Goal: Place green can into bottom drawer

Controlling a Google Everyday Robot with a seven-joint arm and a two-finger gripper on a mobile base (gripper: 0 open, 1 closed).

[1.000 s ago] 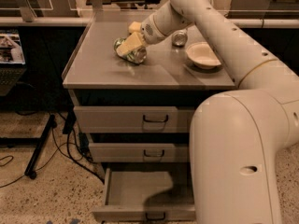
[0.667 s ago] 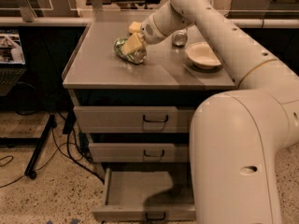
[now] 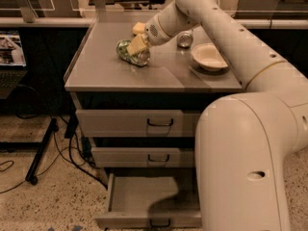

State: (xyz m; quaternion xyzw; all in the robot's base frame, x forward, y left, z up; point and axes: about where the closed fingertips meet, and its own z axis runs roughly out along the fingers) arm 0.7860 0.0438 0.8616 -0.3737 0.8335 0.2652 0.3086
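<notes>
The small green can with the mottled green-and-white label (image 3: 131, 55) lies on its side on the flat grey metal surface (image 3: 103, 73) of the cabinet, towards the back and left of centre. The two-finger gripper (image 3: 138, 36) on the end of the cream-white robot arm (image 3: 231, 42) is right at the can, reaching in from the right. Its pale yellowish fingers (image 3: 137, 44) are both in view: the nearer one overlaps the upper side of the green can, and the farther one stands behind it. Whether the near finger presses on the can or only sits above it cannot be told.

To the right of the gripper's wrist, a plain silver-grey can (image 3: 184, 39) stands upright, well apart from the green can. Near it, closer to the front, sits a shallow cream bowl (image 3: 208, 57).

Below the surface, the shallow top drawer (image 3: 130, 123) and the shallow middle drawer (image 3: 125, 157) are pushed in. The deep bottom drawer (image 3: 139, 196) is pulled out, its grey inside bare where it shows; the arm's bulky white lower body (image 3: 240, 167) hides its right part. To the left of the cabinet, dark cables (image 3: 62, 153) trail over the speckled floor (image 3: 48, 201).
</notes>
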